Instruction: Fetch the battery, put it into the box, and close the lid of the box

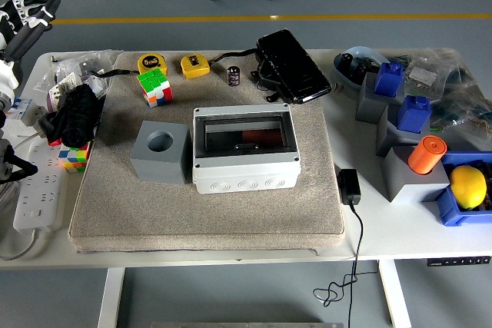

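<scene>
The battery (pixel 233 75), a small black cylinder, stands upright on the grey mat (pixel 115 213) near its far edge, between a yellow tape measure and a black case. The white box (pixel 244 167) sits mid-mat, its dark see-through lid (pixel 243 132) lying flat on top; something red shows through it. My left hand (pixel 29 14) hovers at the far left corner beyond the table, well away from battery and box, fingers relaxed and holding nothing. The right arm is out of view.
A grey block with a round hole (pixel 160 151) stands left of the box. Rubik's cubes (pixel 154 87), tape measures (pixel 194 65), the black case (pixel 290 65), a power strip (pixel 37 197), a black adapter (pixel 348 186), and grey blocks with an orange cylinder (pixel 426 154) and lemon (pixel 467 187) surround the mat.
</scene>
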